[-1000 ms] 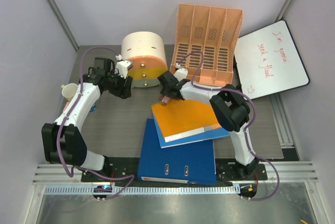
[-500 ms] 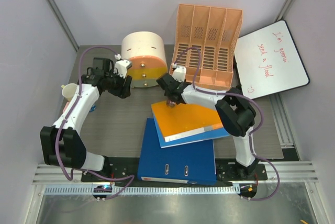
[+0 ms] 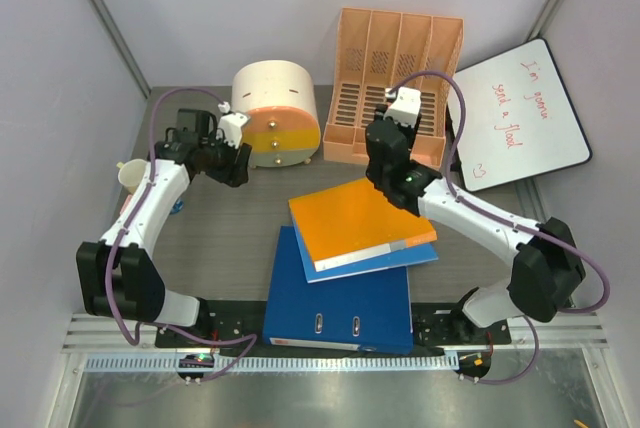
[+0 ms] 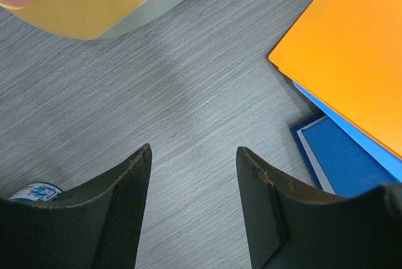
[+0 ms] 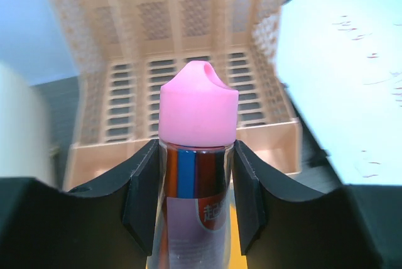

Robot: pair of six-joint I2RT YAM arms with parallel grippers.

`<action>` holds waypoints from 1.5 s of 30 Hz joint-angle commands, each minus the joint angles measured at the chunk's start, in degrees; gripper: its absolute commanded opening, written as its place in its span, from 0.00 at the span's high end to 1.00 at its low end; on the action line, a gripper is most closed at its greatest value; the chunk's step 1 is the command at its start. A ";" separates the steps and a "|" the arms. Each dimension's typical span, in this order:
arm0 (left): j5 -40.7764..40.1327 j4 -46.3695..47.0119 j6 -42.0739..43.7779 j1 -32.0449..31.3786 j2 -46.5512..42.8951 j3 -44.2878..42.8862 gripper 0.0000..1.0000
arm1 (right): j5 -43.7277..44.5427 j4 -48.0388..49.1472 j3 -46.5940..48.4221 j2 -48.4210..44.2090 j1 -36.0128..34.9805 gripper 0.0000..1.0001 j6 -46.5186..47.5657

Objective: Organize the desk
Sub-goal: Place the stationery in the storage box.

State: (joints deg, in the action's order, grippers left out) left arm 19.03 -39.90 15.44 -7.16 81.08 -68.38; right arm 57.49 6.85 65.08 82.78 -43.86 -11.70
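Swung right tool (image 5: 195, 156) up off orange folder (image 3: 355, 218) toward file rack (image 3: 400, 78) since a second ago, clamped on pink-capped bottle (image 5: 198, 109). Hovering left tool (image 4: 195, 162) parted, empty, over grey tabletop (image 4: 188, 93) below both arms. Seemingly early: bottle unplaced, folder and blue binder (image 3: 340, 308) stacked askew, not filed.
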 commanded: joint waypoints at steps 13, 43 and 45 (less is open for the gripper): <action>-0.74 -0.44 -0.59 -0.05 1.10 -4.75 0.43 | -3.51 36.92 -5.94 11.95 5.62 0.99 23.48; 0.49 0.97 -0.85 2.06 2.59 -4.83 0.43 | -18.65 25.05 26.33 40.61 8.43 0.99 12.76; 0.57 0.96 -0.94 2.24 2.68 -4.83 0.43 | -19.00 25.05 26.68 40.88 8.61 0.99 12.67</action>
State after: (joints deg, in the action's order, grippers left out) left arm 18.20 -40.47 15.00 -5.43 83.96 -71.35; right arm 38.76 28.25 88.05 124.20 -35.83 2.61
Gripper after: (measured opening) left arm 0.570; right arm 0.489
